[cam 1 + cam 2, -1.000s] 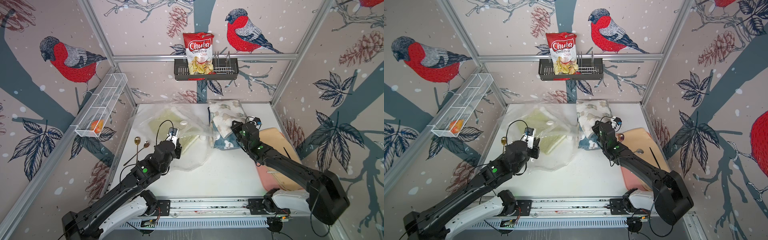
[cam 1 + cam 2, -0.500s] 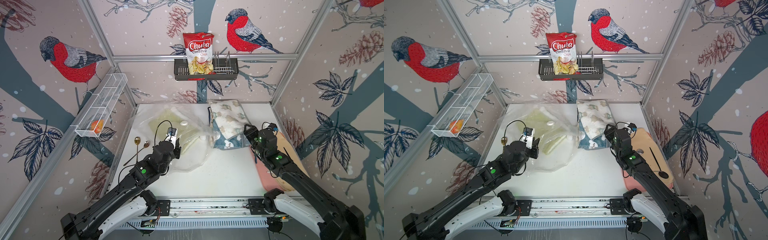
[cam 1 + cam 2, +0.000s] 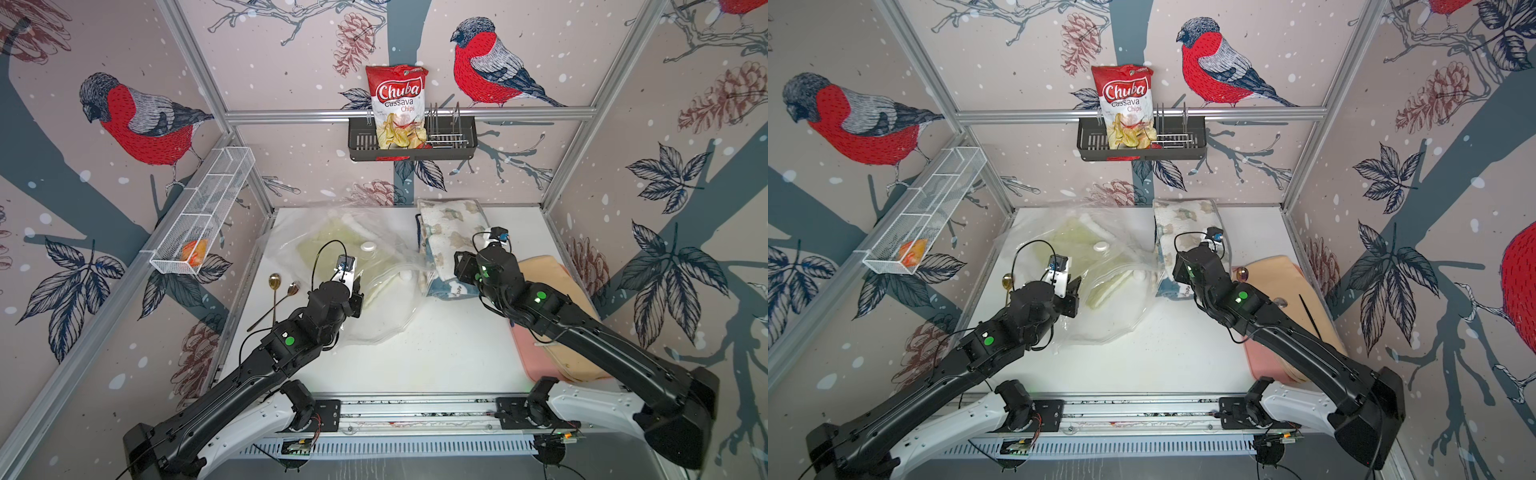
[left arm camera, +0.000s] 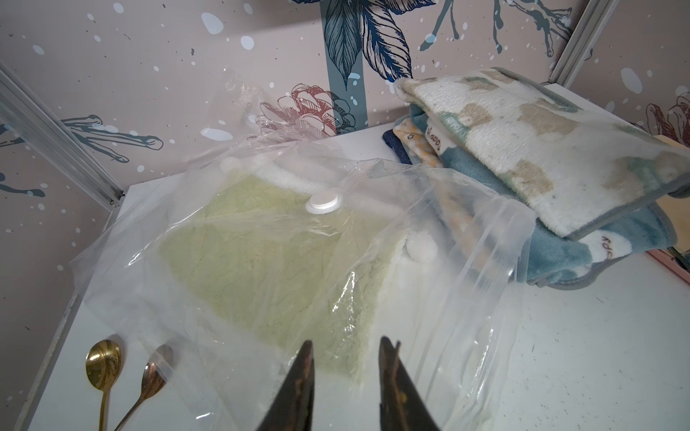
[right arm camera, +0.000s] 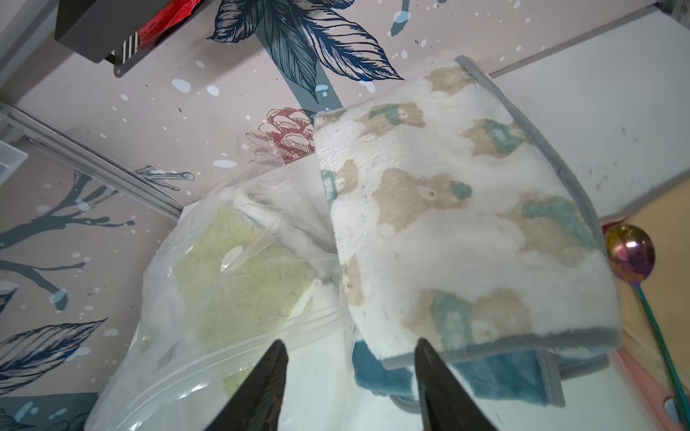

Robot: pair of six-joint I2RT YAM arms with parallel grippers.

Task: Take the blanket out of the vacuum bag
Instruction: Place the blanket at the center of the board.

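**Bag may come along with the blanket**

The vacuum bag (image 4: pixel 466 298) lies on the left half of the table (image 3: pixel 436 353), valve cap (image 4: pixel 323 203) up. A green blanket (image 4: pixel 261 268) is inside it. The zip edge (image 5: pixel 224 358) faces a folded bear-print blanket (image 5: pixel 466 231) just beside it. Whether that one's lower corner sits inside the mouth, I cannot tell.

The likely trouble is the slack, slippery plastic. If nothing pins it, a pull on the cloth probably drags the whole bag. A pinch could also catch film and cloth together. The bear-print pile crowds the mouth and could snag whatever comes out. A wide sweep on the left could knock the spoons (image 4: pixel 102 360).

The left arm (image 3: pixel 286 340) reaches forward. The left gripper (image 4: pixel 345 347) hovers over the bag's near side, fingers a little apart, nothing visibly pinched. The right arm (image 3: pixel 540 297) stretches in from the right. The right gripper (image 5: pixel 349 345) points at the bag mouth and the pile's near end, fingers about half open and empty.
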